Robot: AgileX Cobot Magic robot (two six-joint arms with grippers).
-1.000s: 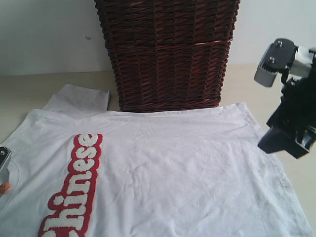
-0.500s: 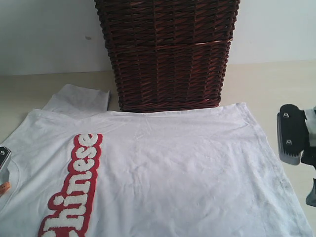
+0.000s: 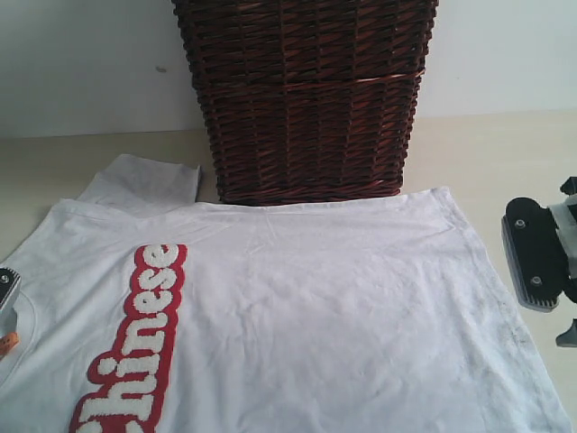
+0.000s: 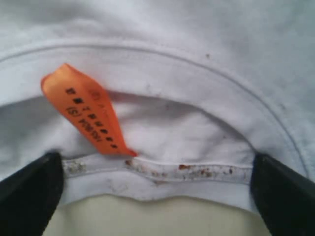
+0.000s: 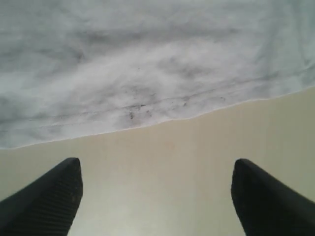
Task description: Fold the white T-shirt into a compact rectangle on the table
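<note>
- The white T-shirt (image 3: 297, 298) lies spread flat, print up, on the table (image 3: 487, 153) directly in front of the wicker basket (image 3: 306, 99), with its far edge at the basket's foot.
- Its long axis runs along the basket's front. The collar (image 4: 197, 169) lies beyond the basket on my left arm's side and the hem (image 5: 147, 115) on my right arm's side.
- My left gripper (image 4: 155, 189) stands wide, jaws astride the collar beside the orange tag (image 4: 86, 110), gripping nothing; I judge it is placed to pinch that end.
- My right gripper (image 5: 157, 196) is wide too, with bare table between its jaws, just off the hem, likely to take the opposite end.
</note>
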